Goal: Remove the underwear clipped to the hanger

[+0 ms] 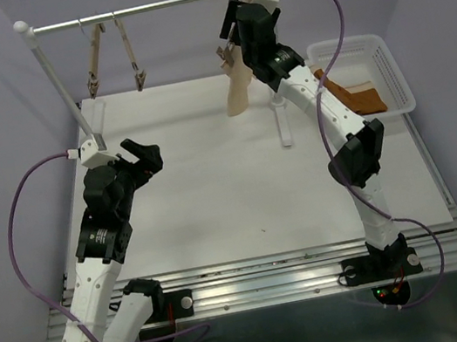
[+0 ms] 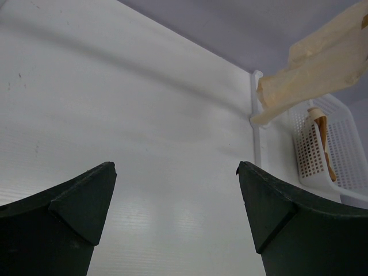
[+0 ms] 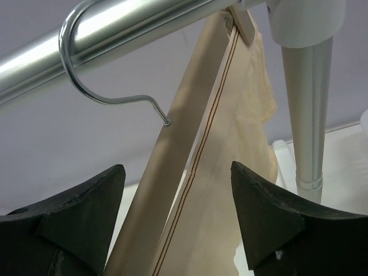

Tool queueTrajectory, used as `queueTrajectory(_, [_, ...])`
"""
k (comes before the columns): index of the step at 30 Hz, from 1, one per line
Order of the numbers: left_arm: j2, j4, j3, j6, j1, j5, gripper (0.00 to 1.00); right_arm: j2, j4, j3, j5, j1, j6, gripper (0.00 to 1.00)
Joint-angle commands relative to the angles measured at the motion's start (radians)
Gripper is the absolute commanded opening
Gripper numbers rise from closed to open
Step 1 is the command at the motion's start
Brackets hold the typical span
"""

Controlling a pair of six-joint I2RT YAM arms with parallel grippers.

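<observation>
The pale beige underwear (image 1: 238, 91) hangs limp from the hanger at the right end of the rail (image 1: 147, 8). In the right wrist view the hanger's light-wood bar (image 3: 167, 184) slopes steeply, its metal hook (image 3: 86, 80) over the rail, with the underwear (image 3: 236, 172) behind it, clipped at the top. My right gripper (image 1: 231, 39) is open, and in its wrist view (image 3: 175, 167) the fingers stand either side of the bar and fabric without touching. My left gripper (image 1: 146, 153) is open and empty above the white table, also in its wrist view (image 2: 175, 167). The underwear (image 2: 316, 63) shows at the upper right there.
Two bare wooden hangers (image 1: 98, 59) (image 1: 131, 57) hang at the rail's left part. A white basket (image 1: 387, 63) at the right holds an orange-brown cloth (image 1: 360, 96); both also show in the left wrist view (image 2: 339, 155) (image 2: 319, 123). The rack's right post (image 3: 305, 115) stands close beside the underwear.
</observation>
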Motion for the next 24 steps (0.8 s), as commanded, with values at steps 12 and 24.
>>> queueTrajectory(12, [-0.005,0.057,-0.009,-0.006,-0.003,-0.015,0.99,0.01,0.078,0.061,0.032,0.008,-0.054,0.51])
queueTrajectory(24, [-0.01,0.057,-0.011,-0.009,-0.003,-0.03,0.99,-0.089,0.158,-0.051,-0.02,0.008,-0.122,0.25])
